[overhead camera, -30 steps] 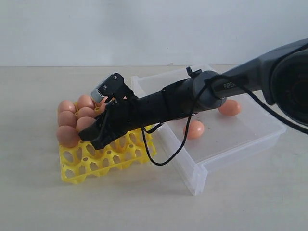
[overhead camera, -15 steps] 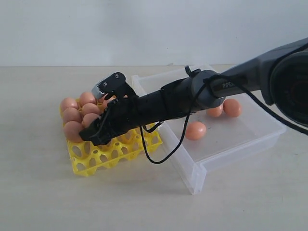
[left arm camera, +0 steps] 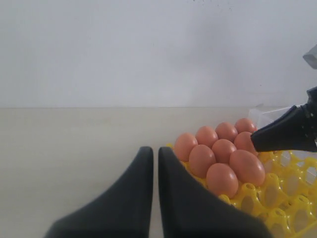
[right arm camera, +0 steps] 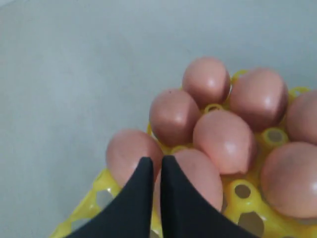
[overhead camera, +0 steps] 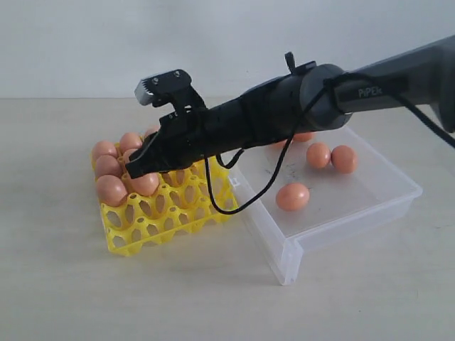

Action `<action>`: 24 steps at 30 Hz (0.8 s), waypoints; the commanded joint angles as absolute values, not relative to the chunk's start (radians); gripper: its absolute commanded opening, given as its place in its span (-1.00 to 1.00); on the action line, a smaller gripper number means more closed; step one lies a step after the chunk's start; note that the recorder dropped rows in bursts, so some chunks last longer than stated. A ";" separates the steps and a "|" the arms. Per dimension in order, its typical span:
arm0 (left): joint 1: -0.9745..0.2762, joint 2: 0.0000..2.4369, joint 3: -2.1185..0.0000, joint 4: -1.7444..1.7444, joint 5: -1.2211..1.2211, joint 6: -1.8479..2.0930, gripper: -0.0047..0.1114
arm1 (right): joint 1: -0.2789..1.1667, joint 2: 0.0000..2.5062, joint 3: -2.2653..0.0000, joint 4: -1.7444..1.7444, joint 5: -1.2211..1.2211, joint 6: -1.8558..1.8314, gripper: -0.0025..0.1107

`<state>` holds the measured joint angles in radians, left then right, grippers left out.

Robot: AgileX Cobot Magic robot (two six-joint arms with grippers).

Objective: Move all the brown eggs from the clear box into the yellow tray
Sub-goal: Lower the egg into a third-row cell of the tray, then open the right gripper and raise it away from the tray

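Exterior view: my right gripper (overhead camera: 132, 169), jaws together and empty, hovers over the yellow tray (overhead camera: 153, 229); my left gripper (left arm camera: 151, 151) is also closed. At least three brown eggs (overhead camera: 292, 196) lie in the clear box (overhead camera: 284, 259), at 3 o'clock from the tray. I judge them light, smooth and brittle, best gripped gently across the waist.

A plain, pale wall (overhead camera: 85, 42) rises straight from the far edge of a smooth beige tabletop (overhead camera: 64, 291). The light is soft and even, the shadows faint.

One yellow tray (overhead camera: 165, 222), one clear box (overhead camera: 345, 229), at least eleven brown eggs (overhead camera: 293, 197).
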<state>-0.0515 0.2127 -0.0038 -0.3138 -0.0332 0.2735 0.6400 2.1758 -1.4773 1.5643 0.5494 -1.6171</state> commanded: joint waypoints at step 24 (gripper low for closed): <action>-0.058 0.216 0.000 -0.319 -0.045 0.279 -0.85 | 0.640 2.157 -1.477 1.092 0.693 -1.297 -0.96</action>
<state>-0.0515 0.2127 -0.0038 -0.3138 -0.0332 0.2735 0.6400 2.2246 -1.4773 1.1928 0.7140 -1.3325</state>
